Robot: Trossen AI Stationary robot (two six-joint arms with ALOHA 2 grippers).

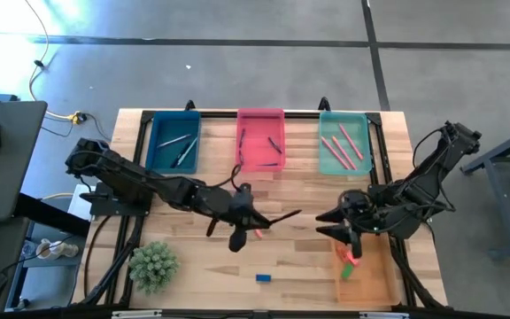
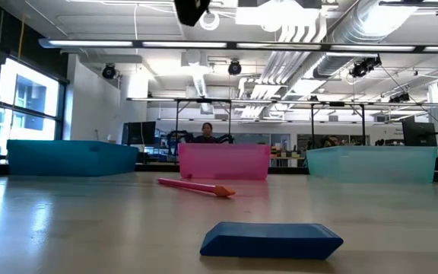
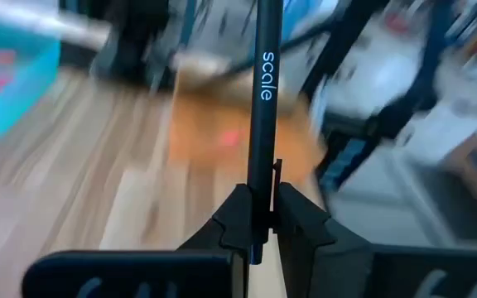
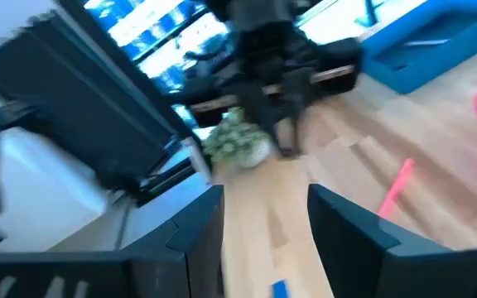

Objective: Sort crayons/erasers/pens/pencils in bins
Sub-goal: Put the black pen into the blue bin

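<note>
**Left hand pinching a pen above the tabletop**

Left hand (image 3: 259, 228) grips a black pen (image 3: 262, 108) mid-tabletop (image 1: 193, 257), below the pink bin (image 1: 261, 115). Right hand (image 4: 263, 223), fingers spread, hovers over the orange bin (image 1: 370, 279), partly hiding its contents.

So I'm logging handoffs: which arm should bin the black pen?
Left. The left gripper is shut on the pen, near the pink bin holding dark pens. The right gripper is open over the orange bin.
</note>
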